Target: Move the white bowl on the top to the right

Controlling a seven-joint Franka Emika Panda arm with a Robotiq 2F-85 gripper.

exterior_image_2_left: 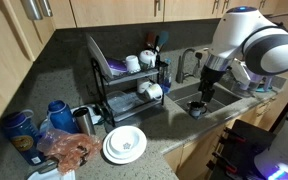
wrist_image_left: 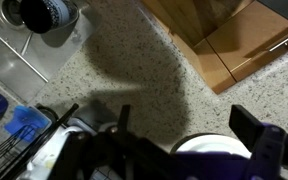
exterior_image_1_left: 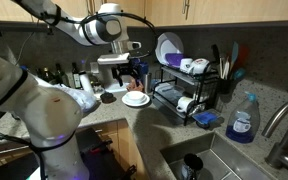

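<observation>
The white bowl [exterior_image_1_left: 186, 64] sits on a plate on the counter in front of the black dish rack [exterior_image_1_left: 200, 73], and shows in both exterior views [exterior_image_2_left: 132, 63]. My gripper [exterior_image_1_left: 134, 80] hangs in the air away from the rack, open and empty [exterior_image_2_left: 205, 90]. In the wrist view its two dark fingers [wrist_image_left: 187, 122] are spread apart above speckled counter. A flat white dish [wrist_image_left: 216, 146] lies below them. The white bowl is partly in view in the wrist view.
The white bowl and its plate lie on the counter in front of the rack. A large white plate [exterior_image_1_left: 168, 48] stands upright in the rack, with white mugs [exterior_image_2_left: 149, 90] on the lower tier. A blue soap bottle [exterior_image_1_left: 243, 120], faucet [exterior_image_1_left: 280, 120] and sink [exterior_image_1_left: 214, 160] are nearby.
</observation>
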